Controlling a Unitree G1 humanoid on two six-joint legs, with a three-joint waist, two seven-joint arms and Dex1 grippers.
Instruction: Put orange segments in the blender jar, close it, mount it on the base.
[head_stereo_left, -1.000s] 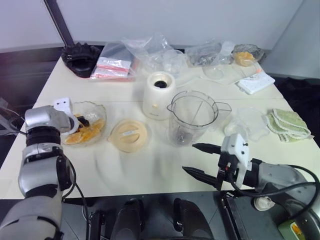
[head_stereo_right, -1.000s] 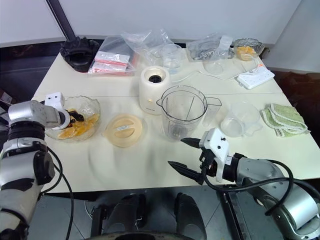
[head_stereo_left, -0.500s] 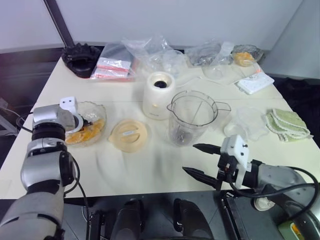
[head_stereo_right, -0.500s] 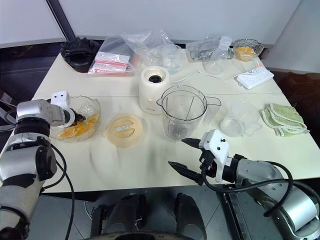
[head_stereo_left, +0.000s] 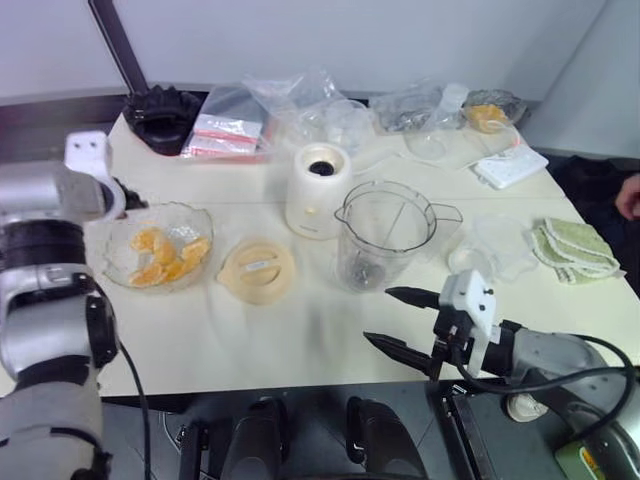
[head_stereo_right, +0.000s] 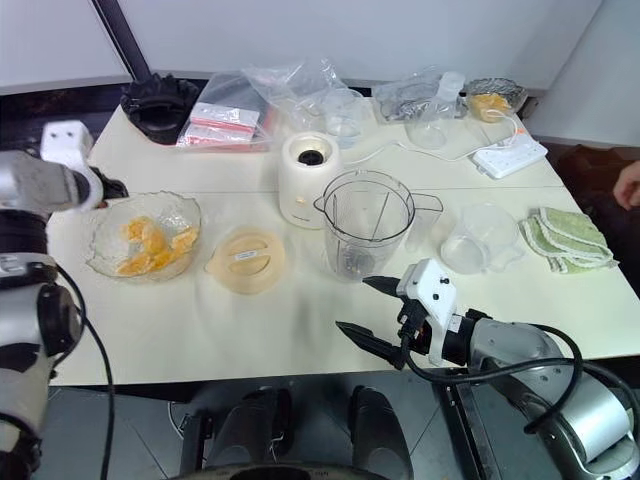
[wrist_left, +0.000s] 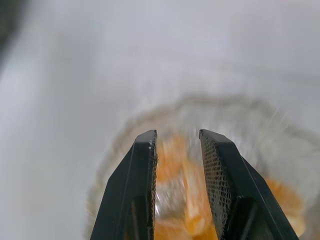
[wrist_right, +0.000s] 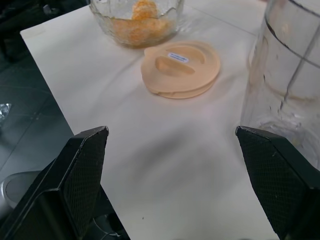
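Observation:
A glass bowl (head_stereo_left: 115, 232) at the table's left holds several orange segments (head_stereo_left: 160, 258). My left gripper (wrist_left: 176, 137) hangs above the bowl's far left side, its fingers (head_stereo_left: 128, 196) part open with nothing between them. The blender jar (head_stereo_left: 385, 235) stands upright and uncovered at mid-table, with the cream-white base (head_stereo_left: 318, 190) just behind it to the left. The cream-yellow lid (head_stereo_left: 258, 270) lies flat between bowl and jar. My right gripper (head_stereo_left: 378, 316) hovers open and empty at the front edge, in front of the jar (wrist_right: 290, 75) and facing the lid (wrist_right: 180, 67).
A clear measuring cup (head_stereo_left: 497, 245) and green cloths (head_stereo_left: 578, 248) sit to the jar's right. At the back are plastic bags (head_stereo_left: 230, 125), a black part (head_stereo_left: 160, 118), a power strip (head_stereo_left: 510, 165) and a second bowl (head_stereo_left: 488, 112). A person's hand (head_stereo_left: 630, 195) shows at the right edge.
My left gripper closed inside the bowl and then rose up out of it. The right gripper stayed where it was.

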